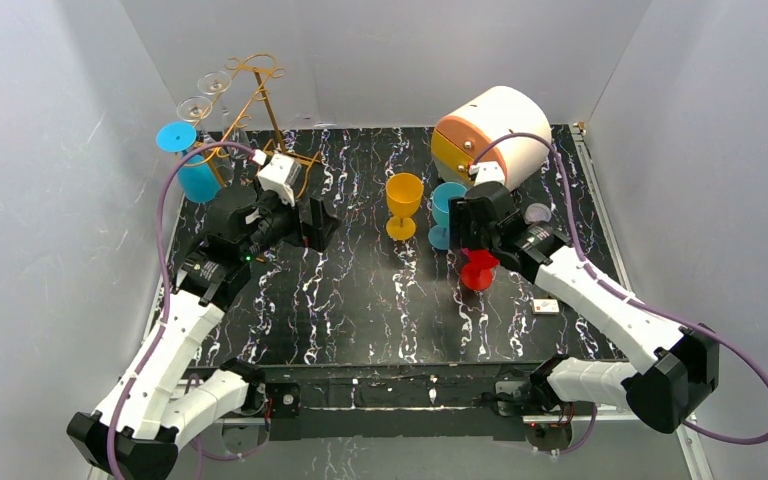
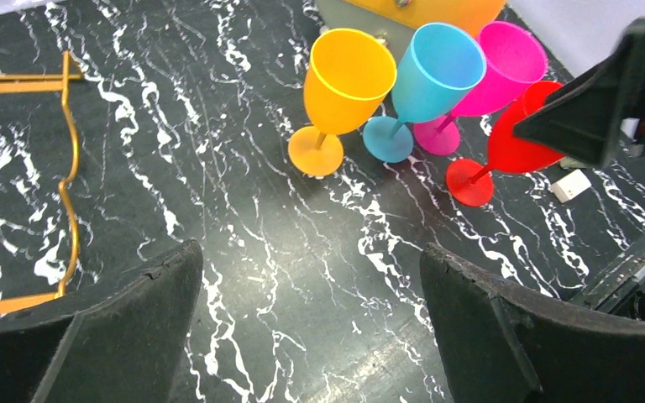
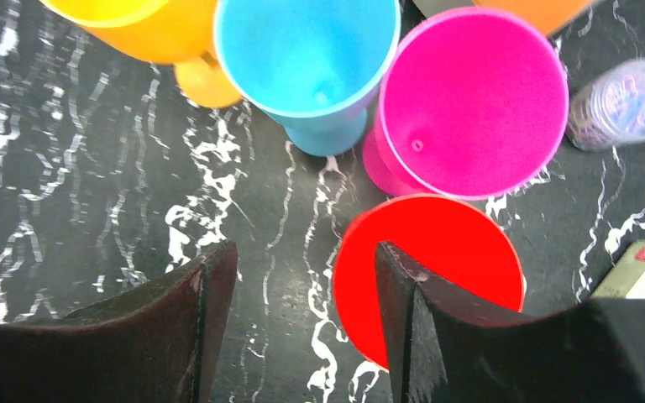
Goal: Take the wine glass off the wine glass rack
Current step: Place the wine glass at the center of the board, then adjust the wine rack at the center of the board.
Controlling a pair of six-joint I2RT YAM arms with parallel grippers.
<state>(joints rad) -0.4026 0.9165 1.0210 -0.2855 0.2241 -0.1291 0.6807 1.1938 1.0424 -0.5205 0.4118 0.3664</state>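
The gold-orange wine glass rack [image 1: 260,95] stands at the table's back left; its wire base [image 2: 67,168] shows in the left wrist view. A blue wine glass [image 1: 192,165] and two clear ones [image 1: 205,95] hang on the rack's left side. My left gripper [image 1: 320,225] [image 2: 311,252] is open over bare table, right of the rack. A red wine glass [image 1: 479,270] [image 3: 437,269] stands upright on the table. My right gripper [image 1: 465,235] [image 3: 302,252] is open above it, with one finger over the bowl's left part.
Orange [image 1: 403,205], teal [image 1: 447,215] and pink [image 3: 474,101] wine glasses stand upright in a cluster behind the red one. A white-and-orange drum [image 1: 490,135] sits at the back right. A clear cup [image 3: 626,101] and a small white box [image 1: 547,306] lie right of the glasses.
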